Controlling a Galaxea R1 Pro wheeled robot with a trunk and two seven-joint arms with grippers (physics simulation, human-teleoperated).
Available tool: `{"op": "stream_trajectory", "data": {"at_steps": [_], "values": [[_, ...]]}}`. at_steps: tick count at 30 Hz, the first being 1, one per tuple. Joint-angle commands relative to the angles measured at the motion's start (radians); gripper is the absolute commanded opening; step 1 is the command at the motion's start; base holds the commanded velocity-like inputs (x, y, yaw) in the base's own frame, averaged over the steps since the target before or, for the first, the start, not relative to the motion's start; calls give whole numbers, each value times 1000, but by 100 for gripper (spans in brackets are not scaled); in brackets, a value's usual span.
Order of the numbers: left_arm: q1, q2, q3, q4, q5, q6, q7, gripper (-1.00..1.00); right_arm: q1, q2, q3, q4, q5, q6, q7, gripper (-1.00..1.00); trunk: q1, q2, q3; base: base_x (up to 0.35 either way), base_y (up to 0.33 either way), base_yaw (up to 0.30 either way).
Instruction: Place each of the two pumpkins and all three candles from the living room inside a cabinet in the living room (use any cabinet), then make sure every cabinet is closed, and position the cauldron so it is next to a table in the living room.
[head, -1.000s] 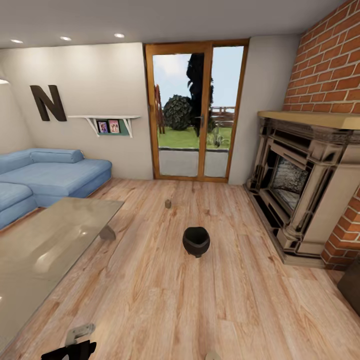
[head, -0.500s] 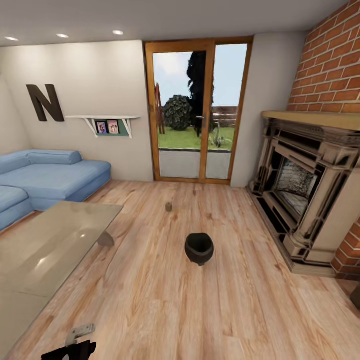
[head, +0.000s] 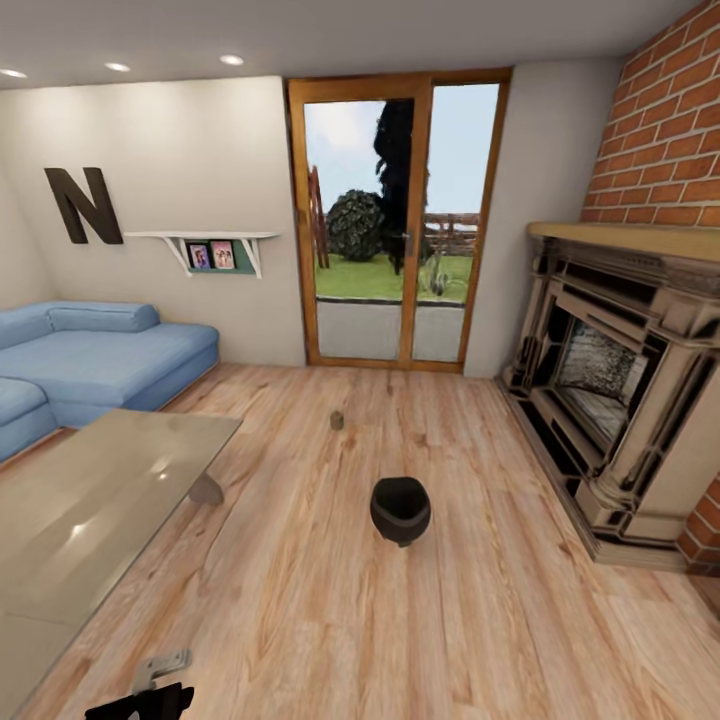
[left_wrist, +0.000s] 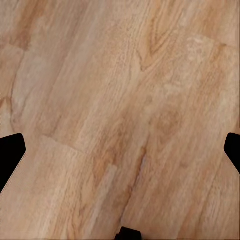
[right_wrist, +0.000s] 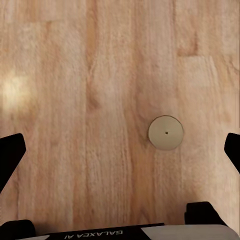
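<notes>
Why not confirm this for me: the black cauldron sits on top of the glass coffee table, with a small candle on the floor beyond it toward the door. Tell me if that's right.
Not quite. In the head view the cauldron stands on the wooden floor, apart from the glass coffee table, not on top of it. The rest holds: a small candle sits on the floor beyond it, toward the glass door.

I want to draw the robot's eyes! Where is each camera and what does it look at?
Head view: up on the head, looking across the wood floor at the cauldron, glass table and fireplace; a dark arm part shows low.
Left wrist view: above bare floor; left claw open.
Right wrist view: above a candle; right claw open.
Shared: the floor.
</notes>
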Motion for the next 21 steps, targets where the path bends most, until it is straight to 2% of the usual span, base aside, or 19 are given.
{"op": "stream_trajectory", "data": {"at_steps": [1,16,21], "values": [[0,1,-6,-2,8,4,3,100,-1,-1,7,-2,-7,4,-9,100,0,-1,-1,97,56,0],[-1,2,-6,-4,8,4,3,100,-1,-2,5,-1,-7,4,-9,100,0,-1,-1,11,37,0],[-1,2,-3,-4,10,4,2,100,-1,-7,2,0,-15,-10,-10,100,19,-36,-17,0,0,0]]}}
